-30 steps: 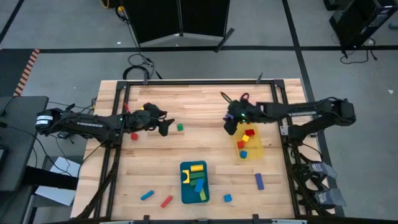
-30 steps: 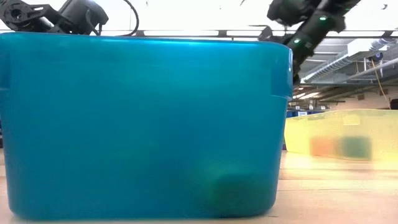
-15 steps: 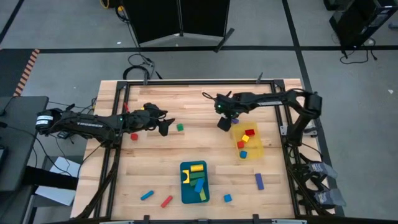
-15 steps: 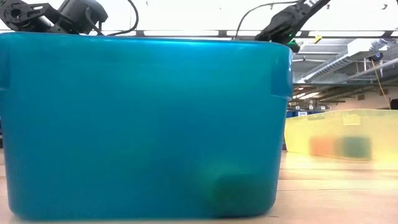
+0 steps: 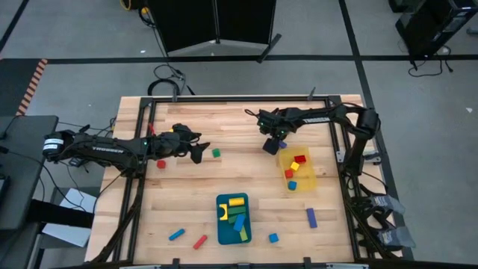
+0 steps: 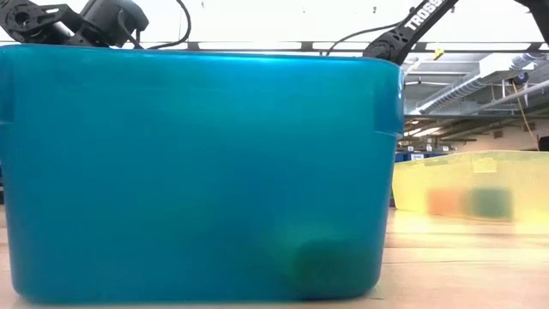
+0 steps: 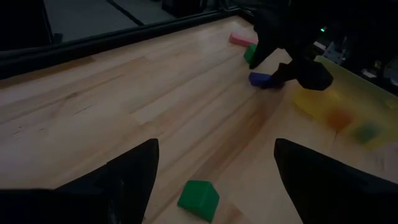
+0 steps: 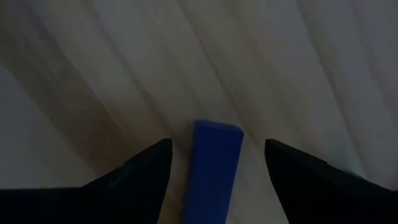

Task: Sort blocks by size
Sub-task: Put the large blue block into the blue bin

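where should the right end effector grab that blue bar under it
Across the blue bar's narrow width, near mid-length, coming straight down. It lies flat on the table between the right end effector's open fingers, long sides facing them.

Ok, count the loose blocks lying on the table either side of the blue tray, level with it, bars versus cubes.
Bars: 3 (blue bar, red bar, purple bar)
Cubes: 1 (blue cube)
Total: 4
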`<state>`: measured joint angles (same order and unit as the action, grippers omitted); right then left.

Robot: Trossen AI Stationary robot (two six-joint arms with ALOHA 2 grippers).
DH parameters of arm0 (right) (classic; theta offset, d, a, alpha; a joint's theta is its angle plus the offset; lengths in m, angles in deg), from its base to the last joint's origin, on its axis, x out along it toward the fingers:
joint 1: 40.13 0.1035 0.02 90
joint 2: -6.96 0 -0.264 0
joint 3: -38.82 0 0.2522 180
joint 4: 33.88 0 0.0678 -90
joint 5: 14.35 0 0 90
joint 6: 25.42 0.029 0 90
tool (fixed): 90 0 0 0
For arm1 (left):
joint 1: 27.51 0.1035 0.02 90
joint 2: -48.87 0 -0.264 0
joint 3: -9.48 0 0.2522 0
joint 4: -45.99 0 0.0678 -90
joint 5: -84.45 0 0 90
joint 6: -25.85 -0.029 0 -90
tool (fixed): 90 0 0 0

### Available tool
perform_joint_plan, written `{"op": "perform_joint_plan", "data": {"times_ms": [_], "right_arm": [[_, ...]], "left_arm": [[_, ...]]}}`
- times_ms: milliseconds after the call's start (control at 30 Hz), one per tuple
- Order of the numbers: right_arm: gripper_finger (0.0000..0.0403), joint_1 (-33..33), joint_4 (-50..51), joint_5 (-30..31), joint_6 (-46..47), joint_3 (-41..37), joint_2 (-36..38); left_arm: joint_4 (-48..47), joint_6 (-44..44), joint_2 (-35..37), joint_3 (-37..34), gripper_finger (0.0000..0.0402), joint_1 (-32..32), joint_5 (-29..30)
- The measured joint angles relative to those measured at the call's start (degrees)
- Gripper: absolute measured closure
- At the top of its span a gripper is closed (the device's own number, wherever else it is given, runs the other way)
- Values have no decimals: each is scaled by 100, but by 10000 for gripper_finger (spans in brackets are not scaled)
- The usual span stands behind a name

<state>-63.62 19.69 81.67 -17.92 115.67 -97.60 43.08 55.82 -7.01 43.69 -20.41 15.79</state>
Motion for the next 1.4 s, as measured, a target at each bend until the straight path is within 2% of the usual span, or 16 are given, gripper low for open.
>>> {"op": "perform_joint_plan", "data": {"times_ms": [267,367,500,733,867,1033,1167,1300,1400], "right_arm": [[184,-21,35,-130,-121,27,-278],[221,-14,-25,-163,-127,19,-258],[290,10,-112,-275,-172,-3,-157],[292,192,-697,-598,-257,-24,246],[292,537,-1193,-1094,-260,-24,708],[292,1364,-2289,-2036,-99,-9,1184],[292,2235,-3186,-2377,185,-9,1052],[292,2990,-4111,-2409,453,-10,617],[292,3319,-4802,-2389,761,-11,347]], "left_arm": [[7,-102,0,0,74,0,0],[9,-102,0,0,74,0,0],[9,-102,0,0,74,0,0],[55,-96,0,0,74,0,0],[76,-83,0,0,74,0,0],[146,-80,0,0,74,0,0],[162,-80,0,0,74,4,0],[182,-78,0,0,74,4,2],[197,-28,0,0,74,4,2]]}}
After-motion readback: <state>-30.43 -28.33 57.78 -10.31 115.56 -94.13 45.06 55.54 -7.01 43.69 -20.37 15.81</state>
